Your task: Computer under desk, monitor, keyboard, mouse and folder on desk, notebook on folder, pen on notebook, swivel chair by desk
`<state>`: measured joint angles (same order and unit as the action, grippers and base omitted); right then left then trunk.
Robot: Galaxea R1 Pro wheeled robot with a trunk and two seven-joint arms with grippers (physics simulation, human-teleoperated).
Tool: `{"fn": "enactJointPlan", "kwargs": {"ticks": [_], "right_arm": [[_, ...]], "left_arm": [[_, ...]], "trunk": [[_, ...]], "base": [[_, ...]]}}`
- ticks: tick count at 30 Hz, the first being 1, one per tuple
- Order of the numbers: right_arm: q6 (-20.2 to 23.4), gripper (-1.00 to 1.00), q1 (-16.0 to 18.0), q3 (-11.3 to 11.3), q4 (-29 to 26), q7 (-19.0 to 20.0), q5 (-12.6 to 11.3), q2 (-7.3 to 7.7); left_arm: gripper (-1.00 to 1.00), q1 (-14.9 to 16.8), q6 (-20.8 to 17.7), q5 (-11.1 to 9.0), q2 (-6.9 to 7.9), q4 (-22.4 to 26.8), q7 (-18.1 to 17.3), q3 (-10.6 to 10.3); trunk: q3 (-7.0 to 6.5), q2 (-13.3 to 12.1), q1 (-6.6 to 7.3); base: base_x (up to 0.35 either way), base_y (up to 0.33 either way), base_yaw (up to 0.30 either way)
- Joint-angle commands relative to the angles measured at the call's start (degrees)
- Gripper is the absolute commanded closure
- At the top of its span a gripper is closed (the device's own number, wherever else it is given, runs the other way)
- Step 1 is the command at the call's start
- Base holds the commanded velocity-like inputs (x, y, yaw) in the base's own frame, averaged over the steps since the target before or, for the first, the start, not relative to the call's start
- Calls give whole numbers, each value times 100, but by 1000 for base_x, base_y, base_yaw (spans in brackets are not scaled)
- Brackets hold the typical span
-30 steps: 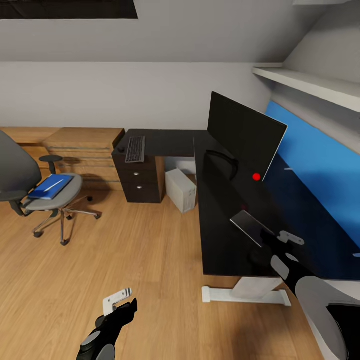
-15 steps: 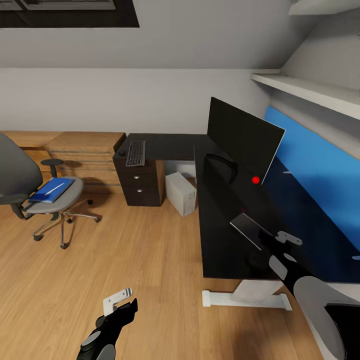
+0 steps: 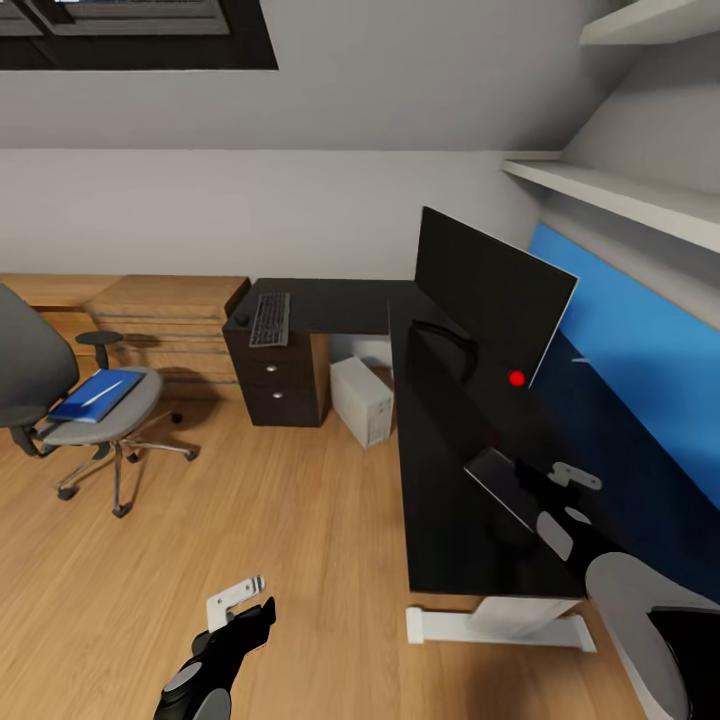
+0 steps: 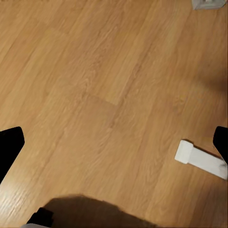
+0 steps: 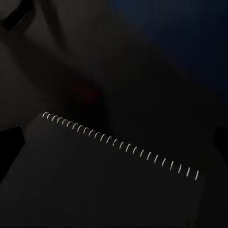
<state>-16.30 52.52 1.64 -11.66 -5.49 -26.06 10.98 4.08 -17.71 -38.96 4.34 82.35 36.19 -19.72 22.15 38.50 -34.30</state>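
Notebook (image 3: pixel 502 485): dark, spiral-bound, lying flat on the black counter (image 3: pixel 440 500) near its front edge — long axis running from near the monitor toward the robot's right arm. In the right wrist view (image 5: pixel 109 190) its white wire coil shows as a row of loops along 1 edge; the head view does not resolve the coil.
Monitor (image 3: pixel 492 295): upright on the counter, screen facing the room, a red dot low on the panel.
Keyboard (image 3: pixel 270 318): on the far wing of the counter, long axis pointing away from the robot, above the drawer unit (image 3: pixel 272 380).
Mouse (image 3: pixel 240 319): small dark item just beside the keyboard — too small to confirm.
Computer (image 3: pixel 362 400): white case on the floor under the counter.
Folder (image 3: pixel 97 393): blue, lying on the seat of the swivel chair (image 3: pixel 70 410), well apart from the counter.
Right tool (image 3: pixel 560 490): arm reaches forward over the counter, tip over the notebook's far part, by its coil edge; dark finger edges sit at both sides of the right wrist view, apart — released, nothing between them.
Left tool (image 3: pixel 238 598): arm low over the wood floor (image 4: pixel 104 95), pointing forward; fingers (image 4: pixel 9 147) spread wide in the left wrist view, grasping nothing. That view also shows a white counter foot (image 4: pixel 199 159).
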Motion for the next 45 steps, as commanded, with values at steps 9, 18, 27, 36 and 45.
{"fn": "enactJointPlan", "kwargs": {"ticks": [9, 18, 27, 36, 45], "right_arm": [[-21, -100, 4, 11, 13, -21, 246, -129], [-22, -100, 4, 4, 14, -22, 274, -147], [-22, -100, 4, 5, 14, -22, 277, -155], [-22, -100, 0, 13, 14, -22, 283, -206], [-22, -100, -3, 12, 14, -22, 294, -271]], "left_arm": [[-100, 6, -13, -32, 5, 11, 46, -14], [-100, 5, -13, -26, 18, 12, 51, 12], [-100, 5, -13, -16, 30, 18, 47, 44], [-100, 7, -13, -15, 28, 18, 52, 48], [-100, 5, -13, -31, 15, 18, 67, 37]], "trunk": [[-45, 6, -5], [-115, 6, -5], [-195, 6, -5], [-275, 6, -5], [-356, 6, -5]], "base": [[167, 0, 0], [15, 0, 0], [1, 0, 0], [0, 0, 0], [0, 0, 0]]}}
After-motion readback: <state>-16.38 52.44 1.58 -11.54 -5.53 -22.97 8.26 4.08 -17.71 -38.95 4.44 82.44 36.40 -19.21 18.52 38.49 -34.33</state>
